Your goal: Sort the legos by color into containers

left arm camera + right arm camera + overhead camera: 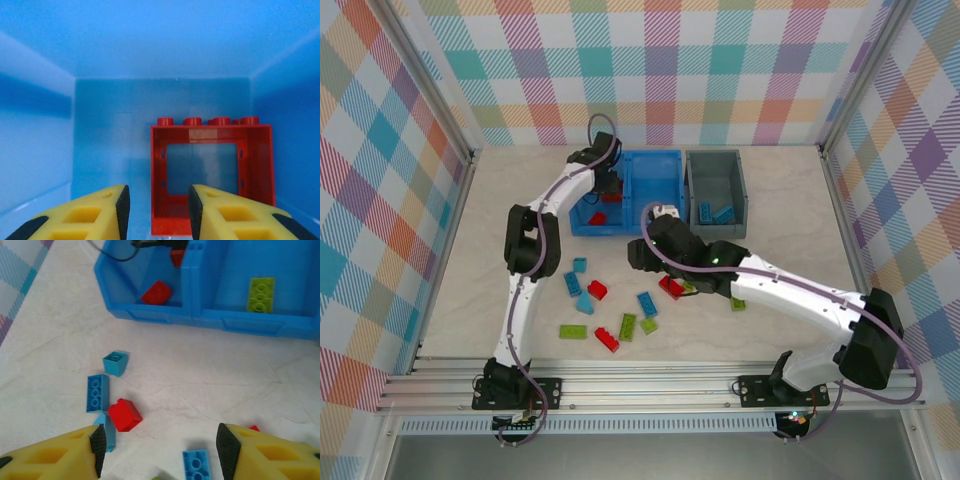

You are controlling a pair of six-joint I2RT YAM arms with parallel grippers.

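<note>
**Sorting in progress: red in the blue bin, many bricks loose**

A red window-frame brick (210, 136) stands upright on the floor of the blue bin (225, 322), in its left-hand compartment, close to the wall at the right of the left wrist view. A second red brick (156, 292) lies in the same compartment, and a lime brick (261, 294) lies in the one beside it. At the upper right of the top view, the grey bin (692, 190) holds light blue bricks (713, 212).

The left gripper (156, 207) is down inside the red compartment. Its jaws are parted and the frame brick's left side is between them. The frame brick's right side sits beyond the right fingertip.

The right gripper (157, 450) hovers spread and empty over the surface (200, 375). A red brick (124, 415) and several blue bricks (97, 392) lie packed near its left finger.

My judgement is that about a dozen bricks remain unsorted.

- **Left arm:** a finger lifting out could clip the tall, hollow frame brick and tip it or drag it over the divider.
- **Right arm:** the jaws could close on two colours at once, because the red brick lies beside a blue one.
- **Both arms:** they could crowd each other if both reach into the blue bin.
</note>
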